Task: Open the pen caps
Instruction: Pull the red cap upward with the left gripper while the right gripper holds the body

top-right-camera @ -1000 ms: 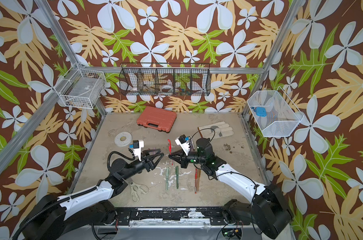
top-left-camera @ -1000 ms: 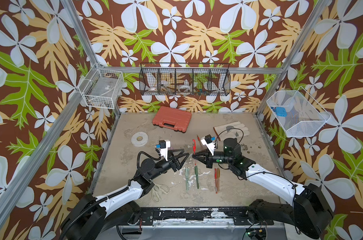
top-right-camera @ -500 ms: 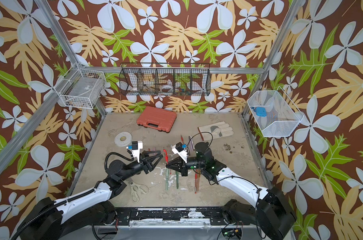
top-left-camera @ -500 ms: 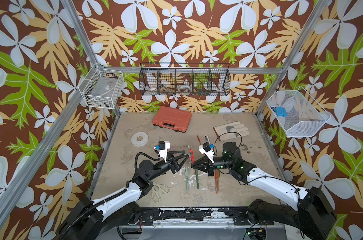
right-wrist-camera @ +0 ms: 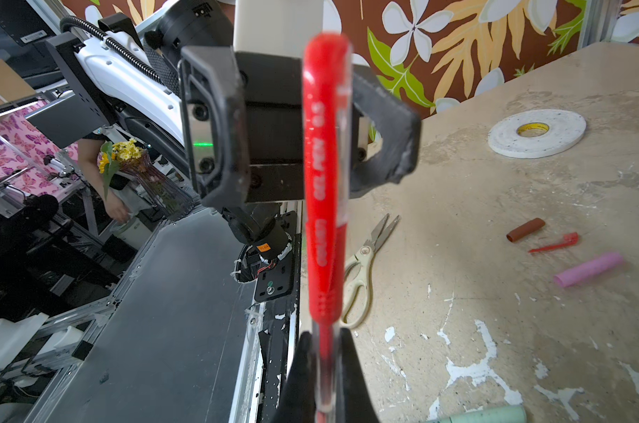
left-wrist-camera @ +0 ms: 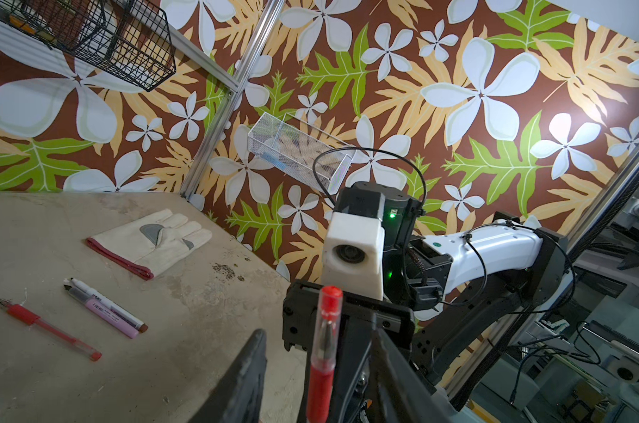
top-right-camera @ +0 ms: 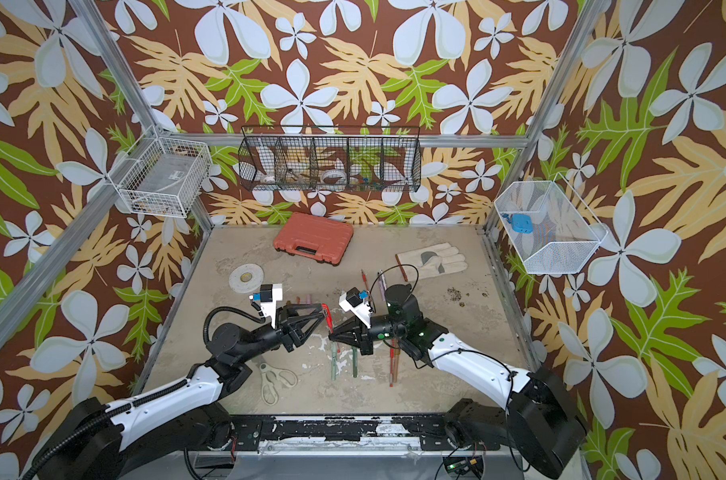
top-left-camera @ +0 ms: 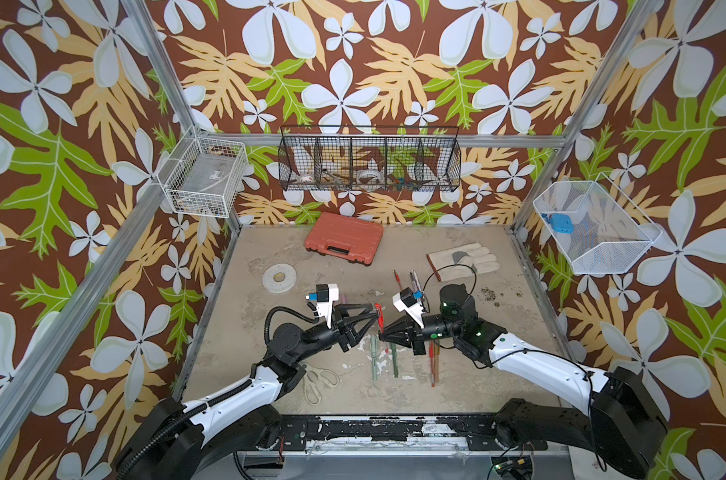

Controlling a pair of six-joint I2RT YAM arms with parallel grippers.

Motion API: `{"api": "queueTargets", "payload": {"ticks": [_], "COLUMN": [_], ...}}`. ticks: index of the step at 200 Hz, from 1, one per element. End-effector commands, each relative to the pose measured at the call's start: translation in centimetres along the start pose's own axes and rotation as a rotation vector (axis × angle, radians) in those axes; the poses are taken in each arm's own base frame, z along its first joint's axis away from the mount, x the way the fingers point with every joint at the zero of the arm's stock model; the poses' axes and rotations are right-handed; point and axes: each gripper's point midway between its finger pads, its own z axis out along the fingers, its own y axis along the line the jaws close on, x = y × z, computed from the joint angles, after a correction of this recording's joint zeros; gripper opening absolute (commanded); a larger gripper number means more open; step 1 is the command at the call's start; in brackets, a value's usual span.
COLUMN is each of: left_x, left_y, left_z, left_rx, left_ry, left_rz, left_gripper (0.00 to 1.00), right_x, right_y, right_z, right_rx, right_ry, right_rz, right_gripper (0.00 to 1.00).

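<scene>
My right gripper (top-left-camera: 381, 332) (top-right-camera: 331, 334) (right-wrist-camera: 325, 335) is shut on the clear barrel of a red pen (right-wrist-camera: 323, 238) and holds it upright over the middle of the table. The pen's cap (left-wrist-camera: 329, 311) (top-left-camera: 379, 311) stands between the fingers of my left gripper (top-left-camera: 374, 313) (top-right-camera: 322, 316) (left-wrist-camera: 316, 335). That gripper is open, with a gap showing between one finger (left-wrist-camera: 250, 362) and the cap. Loose pen caps lie on the table: a brown one (right-wrist-camera: 525, 229), a red one (right-wrist-camera: 556, 243) and a pink one (right-wrist-camera: 589, 269).
Green pens (top-left-camera: 383, 357) and red-orange pens (top-left-camera: 433, 361) lie under the grippers. An uncapped red pen (left-wrist-camera: 47, 326) and two markers (left-wrist-camera: 105, 311) lie farther back. Scissors (top-left-camera: 317, 380), a tape roll (top-left-camera: 279, 277), a red case (top-left-camera: 344, 237) and a glove (top-left-camera: 463, 262) are around.
My right gripper has come nearer the front with the red pen, bringing its cap between the left fingers. The left jaws have narrowed around the cap.
</scene>
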Motion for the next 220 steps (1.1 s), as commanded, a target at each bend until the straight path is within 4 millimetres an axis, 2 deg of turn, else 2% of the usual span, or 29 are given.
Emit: {"api": "queueTargets", "payload": {"ticks": [1,55,220], "left_x": [-0.8,-1.0,-0.1], "left_y": [-1.1,-1.2,-0.8], "left_z": [0.0,0.0,1.0], "left_rx": [0.048,0.046,0.062], "left_ry": [-0.023,-0.024,0.026], "left_rz": [0.029,0.029,0.008], "left_gripper": [0.44,0.34,0.23], "right_x": [-0.1,0.1,0.4], "right_y": [0.3,0.9,0.6], "right_z": [0.2,0.6,1.3], "right_rx": [-0.031,-0.062,-0.086], "right_ry": [0.005,0.024,0.046], "right_rz": [-0.017,-0.031,-0.025], "right_gripper": [0.0,0.0,0.0]}}
